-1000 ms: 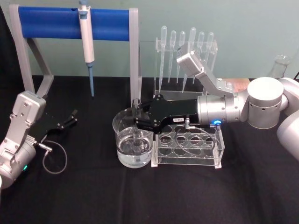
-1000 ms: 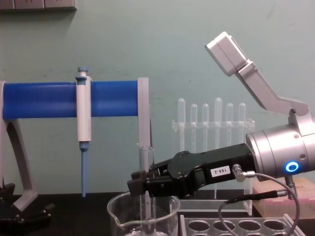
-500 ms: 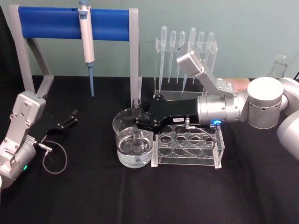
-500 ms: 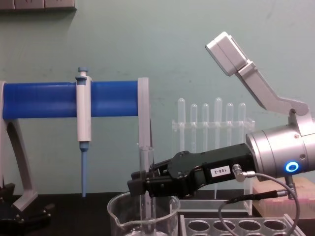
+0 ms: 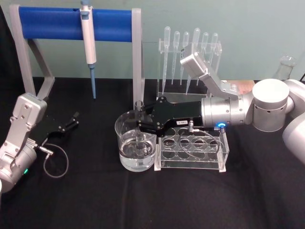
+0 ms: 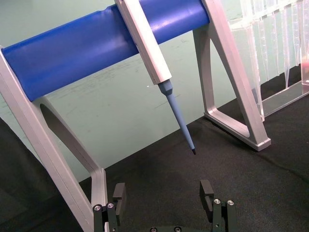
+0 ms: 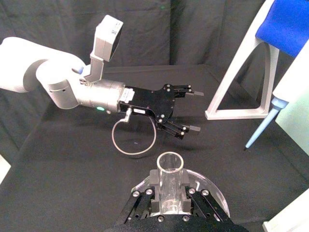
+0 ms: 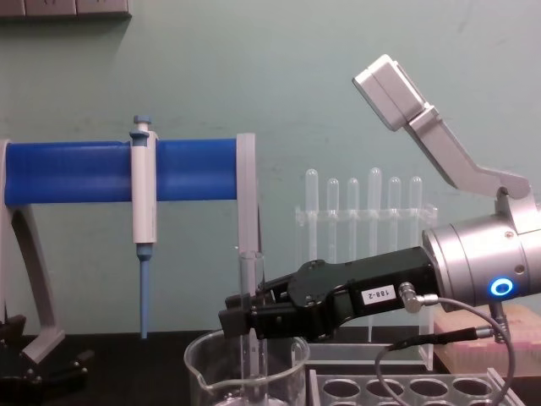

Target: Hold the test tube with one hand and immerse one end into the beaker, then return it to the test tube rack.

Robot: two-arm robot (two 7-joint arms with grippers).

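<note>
The test tube (image 5: pixel 139 125) stands upright with its round lower end inside the beaker (image 5: pixel 125 149), which holds clear liquid. My right gripper (image 5: pixel 138 123) is shut on the tube's upper part, just above the beaker's rim. From the chest view the tube (image 8: pixel 248 283) rises past the black fingers (image 8: pixel 237 316) and drops into the beaker (image 8: pixel 215 376). The right wrist view looks down on the tube's open mouth (image 7: pixel 170 164) held between the pads. My left gripper (image 5: pixel 71 120) rests open on the black table at the left, fingers (image 6: pixel 119 193) spread with nothing between them.
A clear rack with round holes (image 5: pixel 191 149) sits right beside the beaker, under my right wrist. A blue-barred stand (image 5: pixel 71 24) holding a blue-and-white pipettor (image 5: pixel 87 36) is behind at the left. Thin pipettes in a clear holder (image 5: pixel 188 47) stand at the back centre. A flask (image 5: pixel 287 67) is far right.
</note>
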